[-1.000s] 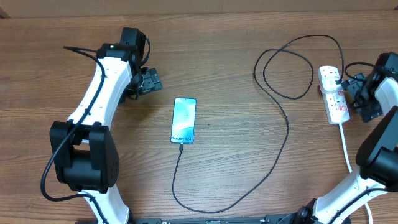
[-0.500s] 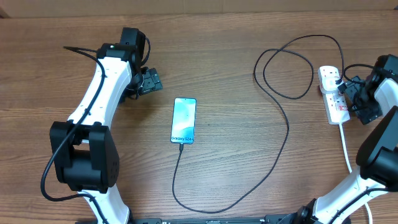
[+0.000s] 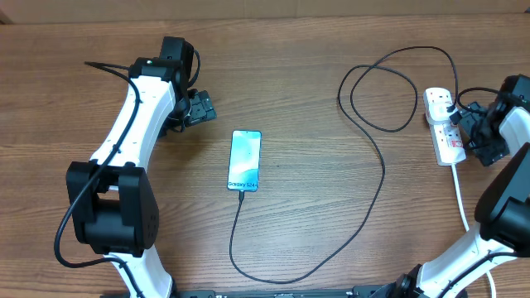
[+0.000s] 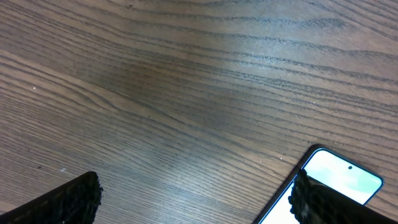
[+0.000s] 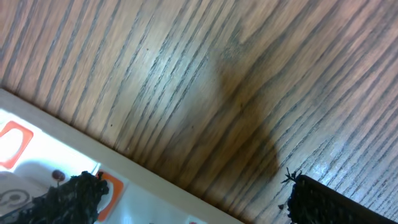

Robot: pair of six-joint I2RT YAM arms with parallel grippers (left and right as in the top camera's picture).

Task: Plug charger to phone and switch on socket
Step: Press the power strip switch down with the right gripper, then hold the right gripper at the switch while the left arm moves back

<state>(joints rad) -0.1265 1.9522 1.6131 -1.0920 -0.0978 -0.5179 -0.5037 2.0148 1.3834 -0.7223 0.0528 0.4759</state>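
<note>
So not much has moved in the last second: the right gripper (image 3: 472,132) has crept a little down and in toward the power strip (image 3: 441,124), and everything else sits exactly where it was. The phone (image 3: 245,161) lies flat mid-table with the charger cable (image 3: 383,165) already meeting its bottom edge, and the black plug (image 3: 448,103) looks seated in the strip's far end, so I'd say only the switch is left. In the right wrist view the fingers are spread wide with nothing between them, hovering over bare wood right beside the strip's long edge, and a red switch mark (image 5: 111,185) shows near the left finger. It isn't on a switch yet as far as I can tell. The left gripper (image 3: 199,108) is parked up-left of the phone, also spread and empty. Room-wise, the strip sits close to the table's (image 3: 315,91) right side, with its white lead (image 3: 460,199) trailing toward the near edge and the cable's loop just left of it. The cleanest way in is from the right, where the arm already is.
</note>
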